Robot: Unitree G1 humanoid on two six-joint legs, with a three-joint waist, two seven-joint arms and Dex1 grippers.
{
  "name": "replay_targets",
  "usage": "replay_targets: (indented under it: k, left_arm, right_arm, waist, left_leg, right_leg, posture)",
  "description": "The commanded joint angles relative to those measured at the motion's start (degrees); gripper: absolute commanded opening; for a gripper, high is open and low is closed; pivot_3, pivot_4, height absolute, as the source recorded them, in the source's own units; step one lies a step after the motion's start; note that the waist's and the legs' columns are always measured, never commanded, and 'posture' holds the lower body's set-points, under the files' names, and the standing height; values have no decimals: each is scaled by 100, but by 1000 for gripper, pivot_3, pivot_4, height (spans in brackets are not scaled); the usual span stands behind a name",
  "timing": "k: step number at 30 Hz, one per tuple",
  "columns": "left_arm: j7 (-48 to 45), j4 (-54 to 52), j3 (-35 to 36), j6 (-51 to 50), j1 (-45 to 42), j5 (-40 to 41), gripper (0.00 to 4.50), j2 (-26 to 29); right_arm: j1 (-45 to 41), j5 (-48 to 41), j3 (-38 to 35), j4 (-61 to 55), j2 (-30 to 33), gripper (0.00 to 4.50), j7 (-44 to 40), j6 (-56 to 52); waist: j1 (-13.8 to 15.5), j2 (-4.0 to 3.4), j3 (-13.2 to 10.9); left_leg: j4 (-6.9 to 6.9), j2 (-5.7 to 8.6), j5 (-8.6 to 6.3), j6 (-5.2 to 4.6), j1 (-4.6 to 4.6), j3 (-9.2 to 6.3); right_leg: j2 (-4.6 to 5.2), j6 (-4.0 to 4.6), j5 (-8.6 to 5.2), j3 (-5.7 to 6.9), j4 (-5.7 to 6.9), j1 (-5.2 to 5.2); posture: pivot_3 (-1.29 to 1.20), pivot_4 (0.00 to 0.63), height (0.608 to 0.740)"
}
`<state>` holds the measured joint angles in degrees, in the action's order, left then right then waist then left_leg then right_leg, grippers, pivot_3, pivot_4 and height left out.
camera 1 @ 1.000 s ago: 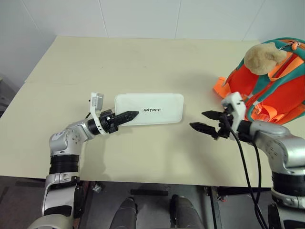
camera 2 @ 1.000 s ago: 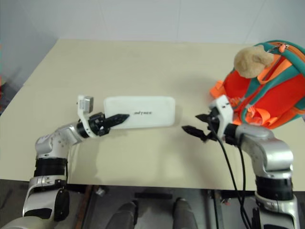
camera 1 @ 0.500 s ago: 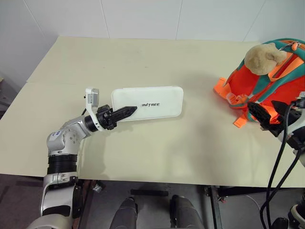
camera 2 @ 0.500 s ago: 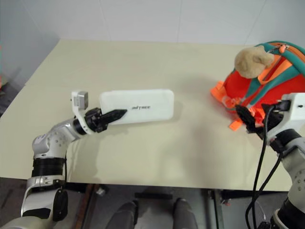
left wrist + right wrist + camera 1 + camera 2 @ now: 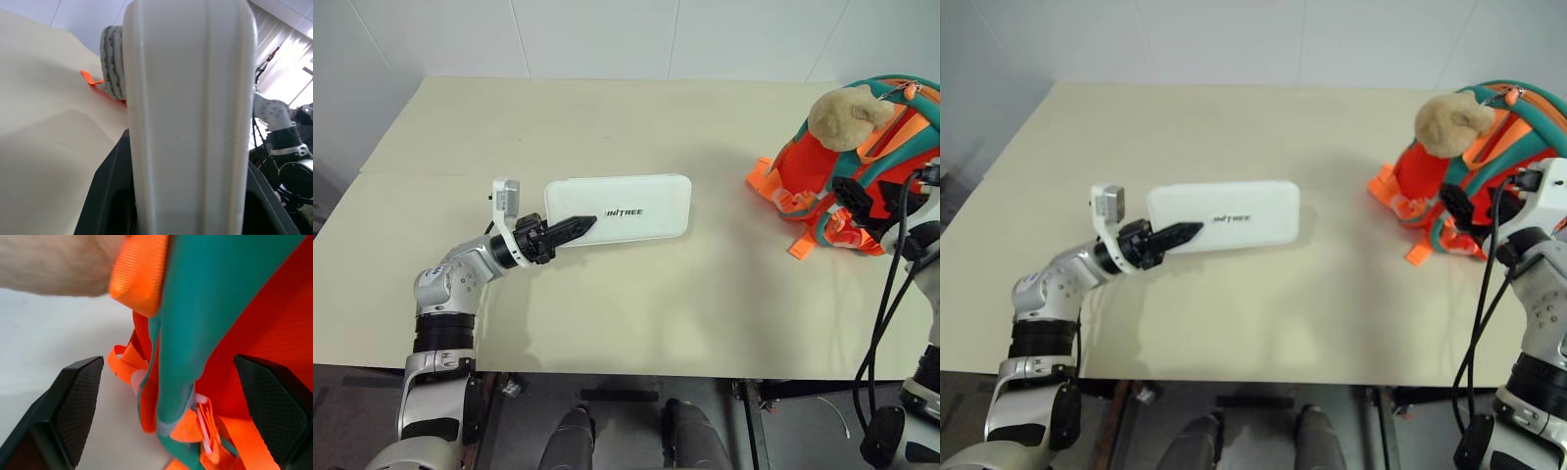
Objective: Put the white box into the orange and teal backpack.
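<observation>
Gripping white box (image 5: 631,207) marked "UNITREE": left fingers (image 5: 570,230); right fingers (image 5: 855,194) spread wide at backpack (image 5: 822,166).

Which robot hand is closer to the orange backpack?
Right. The right gripper is open right at the orange and teal backpack, around a teal strap. The left gripper is across the table, holding the white box.

A pale cream table (image 5: 636,127) stands with its far edge against a white panelled wall (image 5: 597,34). Below its near edge the floor (image 5: 626,416) is dark grey.
</observation>
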<state>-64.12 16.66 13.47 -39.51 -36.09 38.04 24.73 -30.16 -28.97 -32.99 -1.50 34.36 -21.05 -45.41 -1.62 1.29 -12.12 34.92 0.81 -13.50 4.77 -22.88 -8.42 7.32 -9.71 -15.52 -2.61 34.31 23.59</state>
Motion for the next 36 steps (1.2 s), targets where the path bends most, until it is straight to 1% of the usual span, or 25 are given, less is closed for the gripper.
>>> replay_targets:
  k: [1,5,8,10,11,14,15,16,19,20,22,23,26,31,34,36]
  left_arm:
    - [41,-332,195,-14,45,271,1388,83]
    - [156,-467,269,-25,154,345,1388,117]
    - [211,-552,295,-48,213,389,1388,115]
    - [251,-607,301,-57,249,422,1388,121]
    - [279,-660,314,-72,278,451,1388,137]
    - [330,-743,397,-103,344,497,1388,268]
    - [330,-728,427,-82,355,476,1388,328]
    - [329,-706,454,-60,360,463,1388,383]
    - [330,-634,511,6,345,443,1388,524]
    - [329,-609,533,25,335,431,1388,570]
    - [329,-549,581,79,318,400,1388,655]
    - [332,-518,605,107,310,385,1388,697]
    - [319,-427,652,183,291,343,1388,800]
    - [271,-254,690,294,252,318,1388,993]
    - [239,-14,763,432,139,258,1388,1155]
    - [219,174,796,533,53,227,1388,1253]
  right_arm:
    - [-356,15,241,312,-10,4500,-94,424]
    - [-692,297,667,1051,-118,4500,-87,989]
    - [-915,405,748,1552,-209,4500,-32,1368]
    - [-1058,374,720,1794,-298,4128,-26,1578]
    - [-1148,355,750,1861,-371,3905,-95,1746]
    - [-1248,162,917,1723,-507,2869,-509,1789]
    - [-1226,74,973,1584,-530,2440,-662,1742]
    - [-1214,22,1034,1474,-539,2205,-763,1690]
    - [-1217,-158,1222,1210,-546,1162,-991,1446]
    - [-1232,-202,1288,1132,-552,753,-1034,1367]
    - [-1269,-284,1401,988,-576,215,-1094,1232]
    - [-1287,-341,1459,900,-595,126,-1142,1171]
    - [-1317,-626,1612,597,-649,126,-1328,864]
    - [-1318,-1479,1810,-204,-763,126,-1655,35]
    - [-1425,-2510,1799,-749,-885,126,-1805,-763]
    - [-1491,-3045,1775,-948,-920,126,-1822,-1135]
  waist:
    - [-11,-1,-1]
    - [-20,-1,-1]
    - [-6,-2,-1]
    - [-5,-2,-1]
    - [-5,-2,-1]
    - [-37,-3,-2]
    - [-48,-3,-2]
    - [-60,-4,-2]
    - [-85,-8,-5]
    - [-86,-8,-5]
    - [-83,-8,-5]
    - [-84,-8,-5]
    - [-96,-8,-5]
    - [-152,-9,-6]
    - [-165,-10,-6]
    - [-162,-10,-6]
  left_leg:
    - [0,0,0,0,-1,0]
    - [-1,-2,0,-1,0,0]
    - [0,-1,0,0,0,0]
    - [0,-1,0,0,0,1]
    - [1,0,0,0,-1,1]
    - [-1,-2,0,0,-1,1]
    - [-2,-2,0,1,-1,1]
    - [-2,-3,0,1,0,1]
    - [-1,-3,0,1,0,1]
    - [-1,-4,0,1,0,1]
    - [-1,-3,0,1,0,0]
    - [0,-3,1,1,0,0]
    - [0,-4,0,1,0,0]
    - [-5,-5,0,1,-1,0]
    - [-12,-8,0,1,-1,1]
    - [-13,-10,0,1,-1,1]
  right_leg:
    - [0,0,0,-1,-1,1]
    - [-2,-1,0,-1,0,2]
    - [-2,-2,1,-1,1,2]
    - [-2,-2,1,-1,2,3]
    - [-1,-2,1,-1,1,2]
    - [-3,-2,1,-2,1,3]
    - [-3,-2,1,-2,3,5]
    - [-5,-2,1,-2,4,6]
    - [-6,-2,1,-3,9,8]
    - [-6,-2,1,-3,10,8]
    - [-5,-2,1,-3,11,7]
    - [-5,-2,1,-3,11,7]
    - [-6,-1,1,-3,12,8]
    - [-6,0,0,-3,12,12]
    - [-7,1,-1,-3,13,17]
    - [-10,4,-2,-3,19,22]
  posture:
    - [0,150,740]
    - [0,150,740]
    - [0,150,740]
    - [0,150,740]
    - [0,150,740]
    - [0,150,740]
    - [0,150,740]
    - [0,150,740]
    - [0,150,740]
    - [0,150,740]
    - [0,150,740]
    - [0,150,740]
    - [0,150,740]
    - [0,150,740]
    - [0,150,740]
    - [0,150,740]
